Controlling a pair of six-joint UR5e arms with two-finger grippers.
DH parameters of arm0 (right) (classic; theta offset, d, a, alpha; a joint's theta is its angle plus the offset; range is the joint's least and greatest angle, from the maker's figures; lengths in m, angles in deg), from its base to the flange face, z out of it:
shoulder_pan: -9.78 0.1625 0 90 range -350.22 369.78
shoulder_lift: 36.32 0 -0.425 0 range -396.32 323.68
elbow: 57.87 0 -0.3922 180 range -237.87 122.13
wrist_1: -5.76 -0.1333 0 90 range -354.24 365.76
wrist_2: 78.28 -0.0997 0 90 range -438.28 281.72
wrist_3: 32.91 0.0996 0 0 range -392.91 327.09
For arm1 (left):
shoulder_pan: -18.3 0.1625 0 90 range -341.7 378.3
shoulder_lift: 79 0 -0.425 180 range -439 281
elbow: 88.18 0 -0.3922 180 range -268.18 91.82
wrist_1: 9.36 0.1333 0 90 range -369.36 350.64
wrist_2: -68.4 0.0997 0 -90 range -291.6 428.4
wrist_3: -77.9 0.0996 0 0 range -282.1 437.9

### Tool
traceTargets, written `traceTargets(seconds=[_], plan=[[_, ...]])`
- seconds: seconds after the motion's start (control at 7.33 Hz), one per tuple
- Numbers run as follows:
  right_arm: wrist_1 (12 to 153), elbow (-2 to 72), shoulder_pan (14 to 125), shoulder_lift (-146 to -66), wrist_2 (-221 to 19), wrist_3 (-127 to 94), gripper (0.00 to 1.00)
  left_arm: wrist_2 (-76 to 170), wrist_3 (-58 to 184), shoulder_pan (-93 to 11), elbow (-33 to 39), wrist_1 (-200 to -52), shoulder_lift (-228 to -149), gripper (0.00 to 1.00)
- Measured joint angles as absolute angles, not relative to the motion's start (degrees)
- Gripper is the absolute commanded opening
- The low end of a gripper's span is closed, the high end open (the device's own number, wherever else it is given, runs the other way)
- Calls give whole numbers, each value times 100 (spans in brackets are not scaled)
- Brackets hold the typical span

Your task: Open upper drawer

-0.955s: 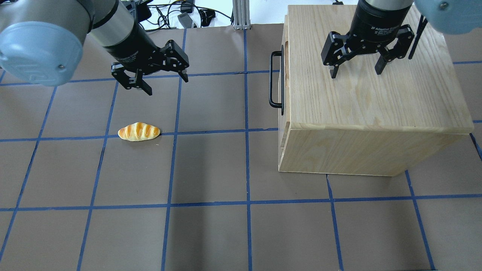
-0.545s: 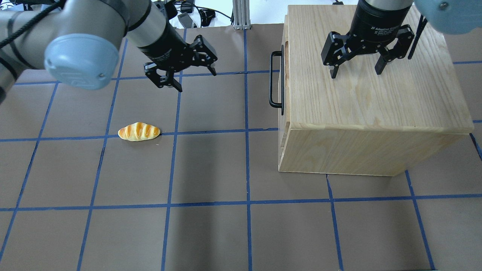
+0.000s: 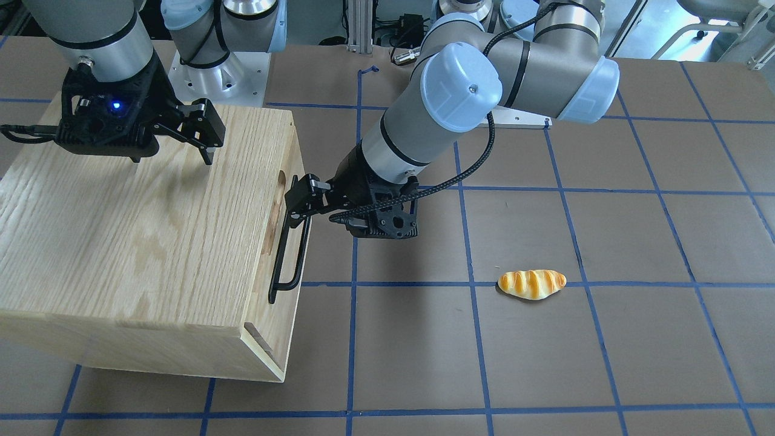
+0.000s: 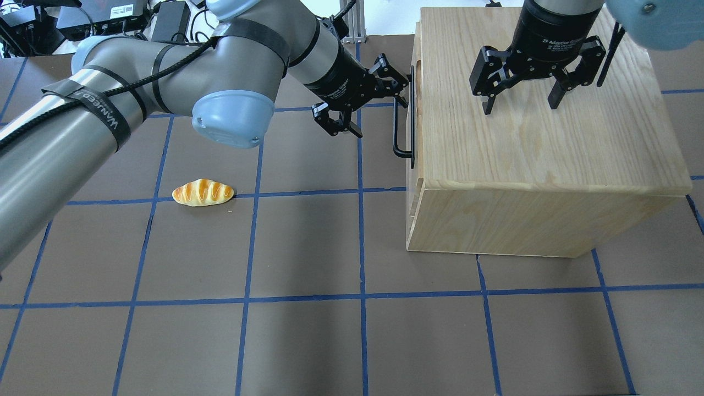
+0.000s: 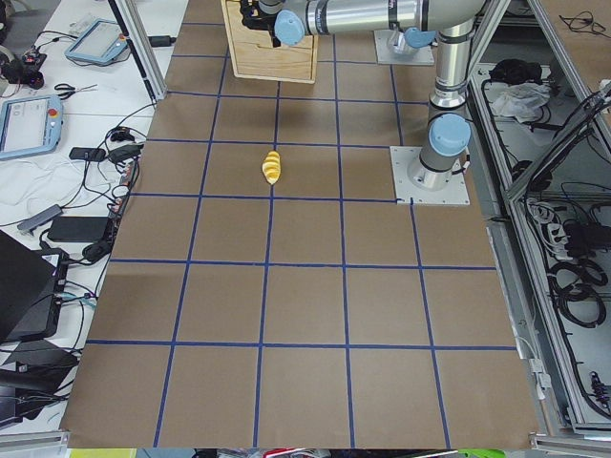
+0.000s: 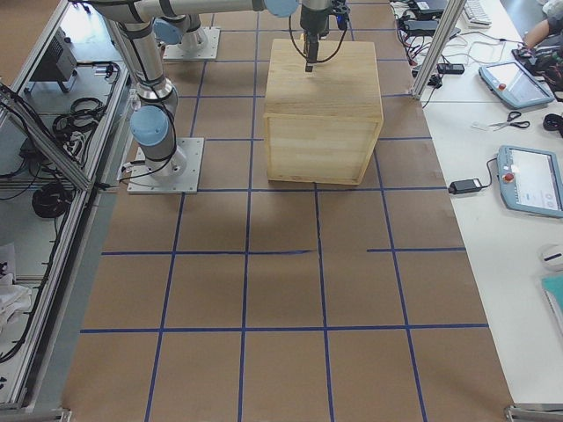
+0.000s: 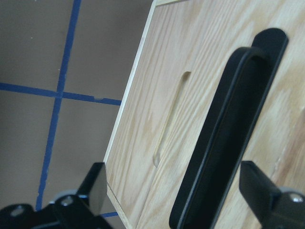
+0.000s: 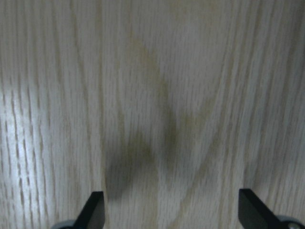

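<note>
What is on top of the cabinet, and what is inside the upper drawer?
Over the cabinet's top hangs the open right gripper. The upper drawer is shut, so its inside is hidden.

Brown table (image 4: 308, 341), blue tape grid (image 4: 363, 297); white benches (image 6: 528, 290).

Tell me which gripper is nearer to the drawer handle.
Left. The left gripper is open right beside the handle; the right gripper hangs open above the cabinet top, apart from it.

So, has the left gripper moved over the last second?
Yes. In the overhead view the left gripper has travelled right, from near the bread roll up to the drawer handle.
</note>
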State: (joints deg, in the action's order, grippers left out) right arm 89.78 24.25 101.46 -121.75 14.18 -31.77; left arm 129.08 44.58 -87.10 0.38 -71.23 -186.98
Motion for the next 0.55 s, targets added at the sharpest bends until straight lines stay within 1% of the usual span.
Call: traceTargets(seconds=[0.55], plan=[[8978,2422,10152,-12175,1418,-3179,100,12938,4671,-8748,18,-7029,-18813,100]])
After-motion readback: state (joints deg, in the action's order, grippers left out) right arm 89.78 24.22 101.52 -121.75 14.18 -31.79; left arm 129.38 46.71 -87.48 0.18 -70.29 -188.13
